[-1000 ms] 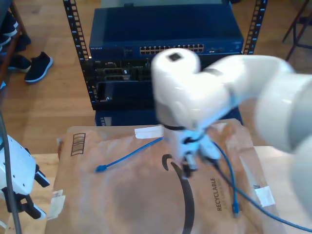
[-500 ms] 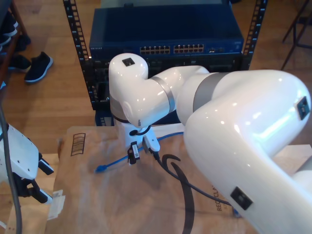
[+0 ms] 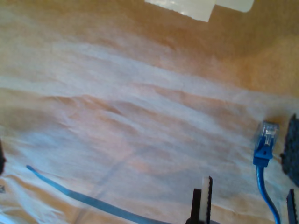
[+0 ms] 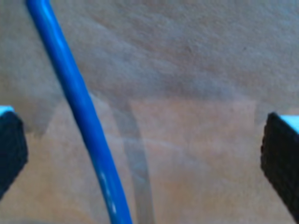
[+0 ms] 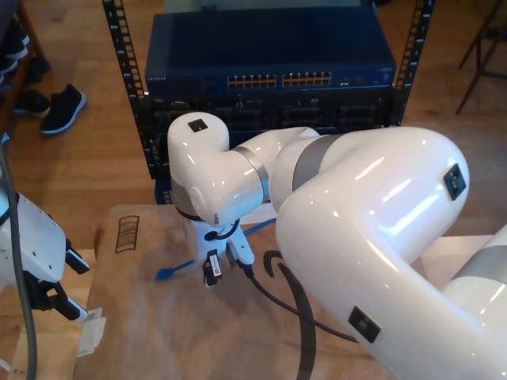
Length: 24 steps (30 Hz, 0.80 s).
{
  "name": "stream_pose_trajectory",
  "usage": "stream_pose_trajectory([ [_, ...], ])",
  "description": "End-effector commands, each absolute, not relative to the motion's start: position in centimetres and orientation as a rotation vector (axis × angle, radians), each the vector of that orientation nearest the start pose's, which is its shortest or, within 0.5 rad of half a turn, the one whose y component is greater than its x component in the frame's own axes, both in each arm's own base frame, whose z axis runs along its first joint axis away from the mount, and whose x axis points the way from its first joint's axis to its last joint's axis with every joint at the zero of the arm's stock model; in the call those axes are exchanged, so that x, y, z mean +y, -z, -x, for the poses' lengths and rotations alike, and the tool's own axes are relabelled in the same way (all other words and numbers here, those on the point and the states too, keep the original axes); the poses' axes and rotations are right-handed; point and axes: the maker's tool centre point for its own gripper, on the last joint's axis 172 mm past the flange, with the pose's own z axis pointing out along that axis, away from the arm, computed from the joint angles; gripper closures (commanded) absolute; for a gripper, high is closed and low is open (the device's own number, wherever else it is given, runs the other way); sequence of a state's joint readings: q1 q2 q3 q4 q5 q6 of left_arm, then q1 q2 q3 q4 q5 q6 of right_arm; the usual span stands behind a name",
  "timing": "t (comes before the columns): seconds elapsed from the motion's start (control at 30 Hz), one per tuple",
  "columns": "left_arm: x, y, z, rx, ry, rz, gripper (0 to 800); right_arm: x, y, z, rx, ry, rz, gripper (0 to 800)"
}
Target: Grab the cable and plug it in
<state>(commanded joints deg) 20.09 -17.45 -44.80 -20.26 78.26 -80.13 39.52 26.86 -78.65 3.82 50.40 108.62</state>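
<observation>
Exterior view sits high behind my arms, looking down and forward over the brown paper (image 5: 142, 317) on the worktop toward the rack (image 5: 269, 79) at the back; wood floor beyond. One arm (image 5: 317, 206) bulks close to the lens.

First wrist view looks steeply down at the paper (image 3: 140, 116) from a moderate height, past dark fingers (image 3: 204, 198), with the cable (image 3: 264, 154) plug end in frame.

Second wrist view is far closer to the paper (image 4: 187, 93), blurred, fingers (image 4: 282, 158) at both edges, cable (image 4: 79, 112) crossing between.

All three share the paper and the cable (image 5: 178, 267).
</observation>
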Motion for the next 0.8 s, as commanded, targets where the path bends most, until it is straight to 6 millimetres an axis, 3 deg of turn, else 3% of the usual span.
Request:
stream_pose_trajectory([
  [0.17,2.6,-19.8,-32.2,2.358,0.603,-1.739,0,37.4,-7.7,-43.7,1.815,-0.068,2.521,416],
  [0.3,2.7,-20.2,-32.5,2.353,0.594,-1.739,0,37.4,-7.7,-44.2,1.809,-0.05,2.49,749],
  [0.43,2.6,-20.8,-33.0,2.343,0.585,-1.732,0,37.2,-8.6,-44.0,1.804,-0.041,2.467,798],
  [0.5,1.5,-22.0,-33.9,2.308,0.61,-1.686,0,36.5,-9.2,-43.4,1.821,-0.041,2.458,799],
  [0.7,-3.6,-27.8,-35.8,2.121,0.803,-1.58,0,33.0,-15.5,-40.9,1.877,-0.046,2.33,799],
  [0.8,-5.3,-29.7,-36.4,2.043,0.855,-1.542,0,28.9,-19.8,-40.3,2.008,-0.15,2.147,799],
])
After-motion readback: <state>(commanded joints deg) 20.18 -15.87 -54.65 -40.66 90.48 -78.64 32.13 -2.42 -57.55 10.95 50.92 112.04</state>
